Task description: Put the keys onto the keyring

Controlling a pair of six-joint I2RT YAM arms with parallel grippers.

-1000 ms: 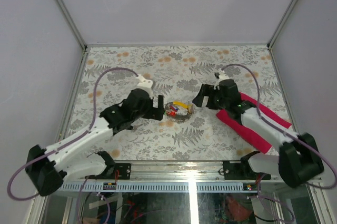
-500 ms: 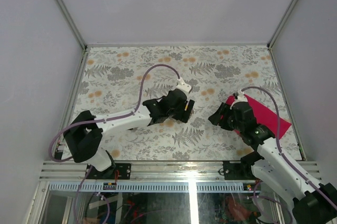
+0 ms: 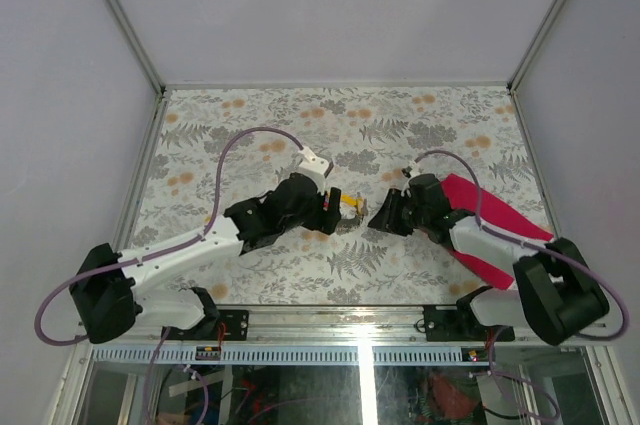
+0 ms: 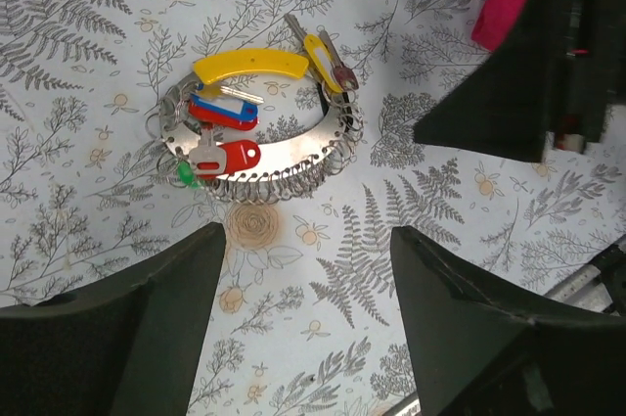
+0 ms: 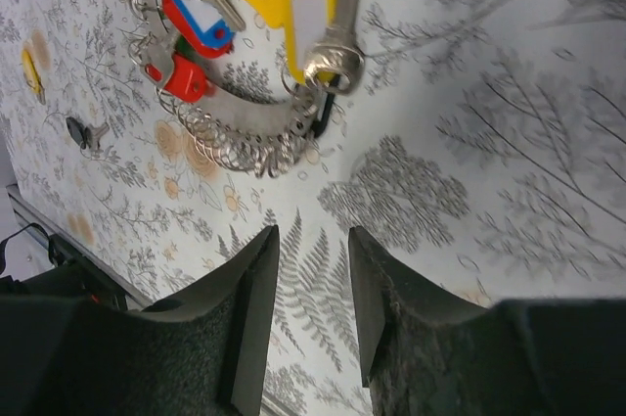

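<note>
Quick look at the bench (image 3: 250,125): the only thing holding anything is the keyring (image 4: 284,157), sitting flat mid-bench btwn the 2 arms. It's a curved silvery strip lined w/ lots of tiny loops (too many and too small to count), plus 1 yellow curved handle (image 4: 249,64) across the top. The keys (image 4: 230,157) are bunched on and inside that curve. I count 3 coloured ones for sure: 1 red head, 1 blue-and-red tag w/ a white label, 1 yellow tag w/ a white label. There are a couple of bare silvery blades by the yellow tag too, but they overlap, so can't tell the full total. 1 black key (image 5: 80,132) lies on its own, well apart from the bunch. Left hand (image 4: 308,240) hovers just beside the bunch, fingers spread wide w/ nothing btwn them. Right hand (image 5: 313,240) is on the opposite side, fingers only narrowly apart, bare bench showing thru the gap, not touching anything. 1 magenta cloth (image 3: 468,190) lies under the right arm.
</note>
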